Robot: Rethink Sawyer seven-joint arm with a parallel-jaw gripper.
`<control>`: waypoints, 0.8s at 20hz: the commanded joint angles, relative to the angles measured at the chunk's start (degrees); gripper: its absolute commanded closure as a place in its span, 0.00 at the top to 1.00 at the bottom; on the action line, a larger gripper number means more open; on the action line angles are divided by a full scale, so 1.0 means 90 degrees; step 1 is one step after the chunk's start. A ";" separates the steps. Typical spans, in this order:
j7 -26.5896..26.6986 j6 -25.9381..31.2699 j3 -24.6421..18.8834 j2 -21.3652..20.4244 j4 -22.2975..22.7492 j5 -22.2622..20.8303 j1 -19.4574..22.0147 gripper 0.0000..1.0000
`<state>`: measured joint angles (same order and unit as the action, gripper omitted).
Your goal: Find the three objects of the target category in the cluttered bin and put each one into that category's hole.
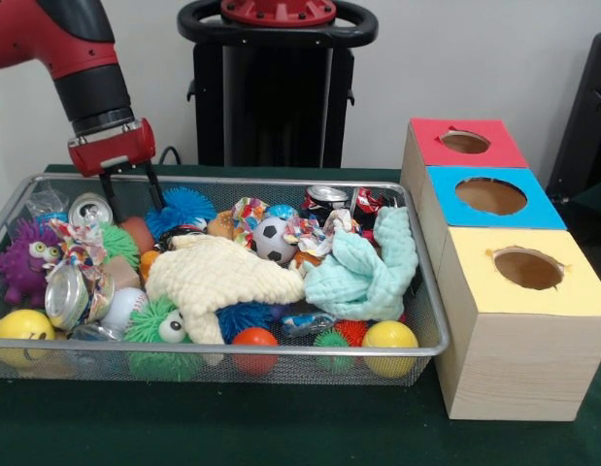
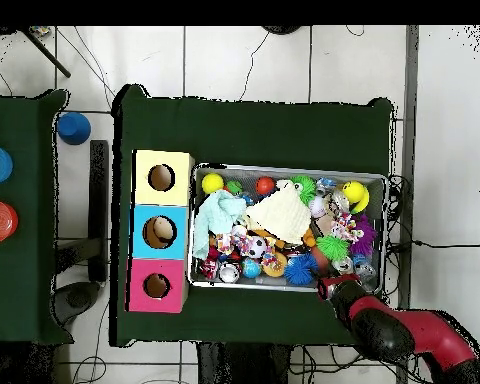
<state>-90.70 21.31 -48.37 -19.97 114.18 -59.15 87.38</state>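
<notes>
The wire-mesh bin [image 1: 428,291] is sitting on the green surface [image 1: 281,427], brimming with spiky balls, cans, a soccer ball [image 1: 273,239], a cream waffle cloth [image 1: 222,277] and a mint cloth [image 1: 368,267]. No plush animal is showing clearly. The gripper [image 1: 131,191] is hanging open and empty over the bin's far corner. Three wooden boxes [image 1: 514,330] with holes are standing just beside the bin.

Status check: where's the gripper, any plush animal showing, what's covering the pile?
Gripper jaws open, empty, tips over far corner of wire bin. No plush animal visible. Cream cloth and mint cloth cover the middle.
</notes>
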 commanded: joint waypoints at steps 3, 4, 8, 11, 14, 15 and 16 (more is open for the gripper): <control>0.1404 0.0232 0.0100 -0.0374 -0.1435 -0.0715 -0.0502 1.00; 0.1414 0.0175 0.0097 -0.0386 -0.1438 -0.0764 -0.0499 1.00; 0.1384 0.0065 0.0084 -0.0434 -0.1436 -0.0836 -0.0492 1.00; 0.1402 0.0024 0.0041 -0.0396 -0.1431 -0.0833 -0.0455 1.00; 0.1572 -0.0039 -0.0101 -0.0281 -0.1413 -0.0819 -0.0302 1.00; 0.1560 -0.0042 -0.0100 -0.0284 -0.1412 -0.0823 -0.0304 1.00; 0.1592 -0.0016 -0.0117 -0.0271 -0.1424 -0.0820 -0.0286 0.00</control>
<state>-90.70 21.25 -48.66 -22.33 111.97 -62.24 83.56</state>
